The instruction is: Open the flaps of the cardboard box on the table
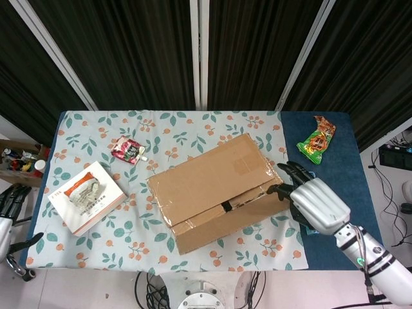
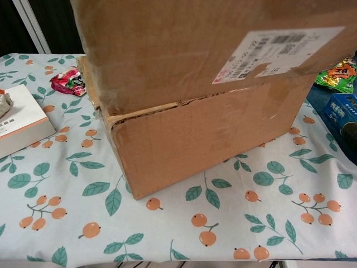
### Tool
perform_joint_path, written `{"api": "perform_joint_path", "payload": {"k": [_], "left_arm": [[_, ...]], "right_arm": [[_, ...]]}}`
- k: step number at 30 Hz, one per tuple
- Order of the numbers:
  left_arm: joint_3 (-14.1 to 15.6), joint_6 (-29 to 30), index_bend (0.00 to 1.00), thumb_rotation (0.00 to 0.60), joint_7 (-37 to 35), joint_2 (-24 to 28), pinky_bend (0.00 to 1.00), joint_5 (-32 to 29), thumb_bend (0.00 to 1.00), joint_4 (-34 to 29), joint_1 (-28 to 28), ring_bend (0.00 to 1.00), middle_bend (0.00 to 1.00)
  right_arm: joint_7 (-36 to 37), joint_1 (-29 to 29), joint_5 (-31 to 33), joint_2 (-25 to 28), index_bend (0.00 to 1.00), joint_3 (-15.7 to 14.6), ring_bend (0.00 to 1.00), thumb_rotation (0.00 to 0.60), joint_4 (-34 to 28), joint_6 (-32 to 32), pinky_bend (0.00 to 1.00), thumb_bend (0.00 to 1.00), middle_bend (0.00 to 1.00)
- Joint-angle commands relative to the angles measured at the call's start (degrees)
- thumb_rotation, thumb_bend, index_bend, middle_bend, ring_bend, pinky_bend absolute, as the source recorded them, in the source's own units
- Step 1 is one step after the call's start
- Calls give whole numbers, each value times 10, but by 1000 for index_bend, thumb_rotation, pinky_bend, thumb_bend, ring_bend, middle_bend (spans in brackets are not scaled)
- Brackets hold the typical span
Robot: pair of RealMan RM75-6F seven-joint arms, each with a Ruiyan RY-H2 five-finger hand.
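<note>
At box's right edge | right hand [image 1: 313,203] fingers [image 1: 291,172] seemingly touching cardboard box [image 1: 215,190] flap

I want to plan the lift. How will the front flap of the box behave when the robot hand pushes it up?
The flap is flat cardboard, so probably stiff, hinging along its fold. Torn tape suggests it is no longer sealed. The right robot hand touches the box at one end only, so the flap may twist slightly.

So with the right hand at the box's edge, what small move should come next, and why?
Probably lift the near flap further outward: the right hand has its fingertips at that flap's right end, and the far flap of the cardboard box lies flat.
</note>
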Motion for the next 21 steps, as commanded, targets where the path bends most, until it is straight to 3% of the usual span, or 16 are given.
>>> {"api": "perform_joint_path", "payload": {"k": [1, 6, 8, 10, 13, 16, 18, 21], "left_arm": [[-1, -2, 73, 563, 3, 2, 199, 1, 30, -3, -2, 89, 121], [-1, -4, 73, 564, 8, 2, 199, 6, 30, -10, -6, 89, 121], [1, -7, 73, 563, 9, 0, 199, 6, 29, -10, -7, 89, 121], [2, -9, 73, 563, 8, -1, 200, 4, 30, -9, -7, 89, 121], [2, -9, 73, 562, 5, -4, 199, 3, 30, -6, -6, 89, 122], [3, -9, 73, 562, 3, -6, 199, 4, 30, -5, -6, 89, 121], [4, -8, 73, 563, 2, -6, 199, 6, 30, -4, -6, 89, 121], [4, -6, 73, 564, 1, -4, 199, 5, 30, -3, -5, 89, 121]], "right_arm": [[103, -84, -110, 34, 288, -41, 0, 600, 49, 103, 0, 1000, 439], [92, -87, -101, -21, 218, -15, 0, 600, 85, 144, 0, 990, 342], [79, -77, -85, -52, 161, 3, 0, 600, 89, 147, 0, 928, 265], [41, -61, -60, -89, 99, 23, 0, 600, 98, 134, 0, 786, 190], [-64, -26, 1, -133, 4, 46, 0, 600, 100, 76, 0, 430, 54], [-174, 10, 64, -192, 0, 71, 0, 600, 103, 44, 0, 128, 1], [-239, 34, 94, -249, 0, 86, 0, 600, 117, 39, 0, 30, 0], [-305, 61, 133, -310, 0, 99, 0, 600, 133, 31, 0, 0, 0]]}}
